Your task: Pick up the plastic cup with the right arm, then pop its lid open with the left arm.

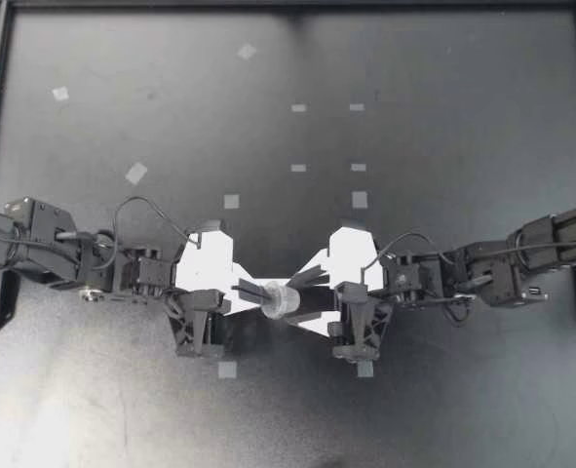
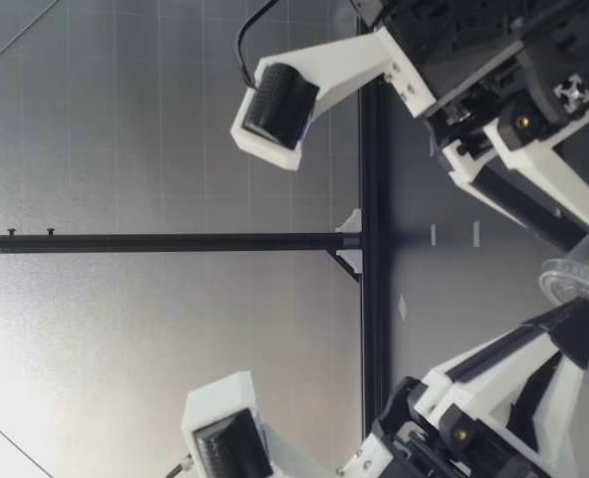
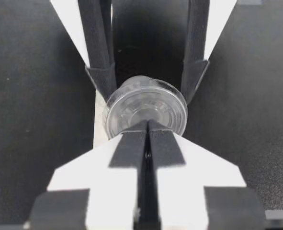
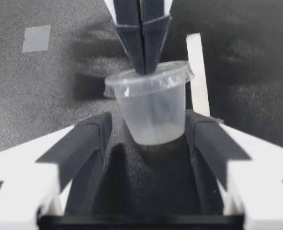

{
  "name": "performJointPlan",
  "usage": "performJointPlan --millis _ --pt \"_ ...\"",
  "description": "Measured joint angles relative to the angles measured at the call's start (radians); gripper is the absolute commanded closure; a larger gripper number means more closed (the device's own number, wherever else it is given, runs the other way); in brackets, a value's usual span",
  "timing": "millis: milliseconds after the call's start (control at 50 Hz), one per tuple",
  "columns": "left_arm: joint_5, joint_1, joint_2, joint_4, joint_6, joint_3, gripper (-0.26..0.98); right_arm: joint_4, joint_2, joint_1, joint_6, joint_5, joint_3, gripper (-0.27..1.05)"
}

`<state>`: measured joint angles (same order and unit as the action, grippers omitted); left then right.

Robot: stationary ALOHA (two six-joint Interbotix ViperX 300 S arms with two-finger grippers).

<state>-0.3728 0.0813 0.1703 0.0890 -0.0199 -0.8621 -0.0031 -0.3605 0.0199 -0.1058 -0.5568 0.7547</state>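
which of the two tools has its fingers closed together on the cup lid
The left tool: its fingers are pressed together on the rim of the lid of the clear cup. On the right tool the fingers stand apart, flanking the cup's body.

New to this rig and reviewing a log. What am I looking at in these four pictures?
This is a robot with two arms at a table, and each arm ends in a two-fingered gripper. One picture looks straight down on the dark table. One looks across it from table height. The other two come from a camera on each wrist, looking along that arm's gripper.

Small pale tape squares are stuck to the table. Between the arms is a small clear plastic cup with a lid.

The left gripper is shut, and its tips seem to pinch the lid's rim. The right gripper is open, with the cup's body between its fingers. The right wrist view shows a gap on one side.

I cannot tell whether the cup rests on the table.
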Motion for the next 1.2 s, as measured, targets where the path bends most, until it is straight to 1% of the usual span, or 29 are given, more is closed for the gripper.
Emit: performJointPlan --millis 460,640,800,960,1040,1200 --pt "-0.002 0.003 0.005 0.002 0.0 -0.003 0.73 -0.002 -0.035 0.0 0.015 0.14 -0.078 0.18" --pt "-0.002 0.003 0.005 0.0 0.0 -0.005 0.73 -0.002 -0.035 -0.002 0.017 0.166 -0.083 0.18" --pt "0.0 0.002 0.005 0.0 0.0 -0.005 0.73 -0.029 -0.017 -0.002 0.017 0.21 -0.083 0.18" --pt "-0.002 0.002 0.005 0.0 0.0 -0.006 0.73 -0.034 -0.003 0.0 0.014 0.239 -0.081 0.19" --pt "0.0 0.003 0.005 0.0 0.0 -0.006 0.73 -0.034 0.0 0.0 0.014 0.244 -0.081 0.24" --pt "0.0 0.003 0.005 0.0 0.0 -0.006 0.73 -0.034 0.002 0.0 0.014 0.247 -0.081 0.42"
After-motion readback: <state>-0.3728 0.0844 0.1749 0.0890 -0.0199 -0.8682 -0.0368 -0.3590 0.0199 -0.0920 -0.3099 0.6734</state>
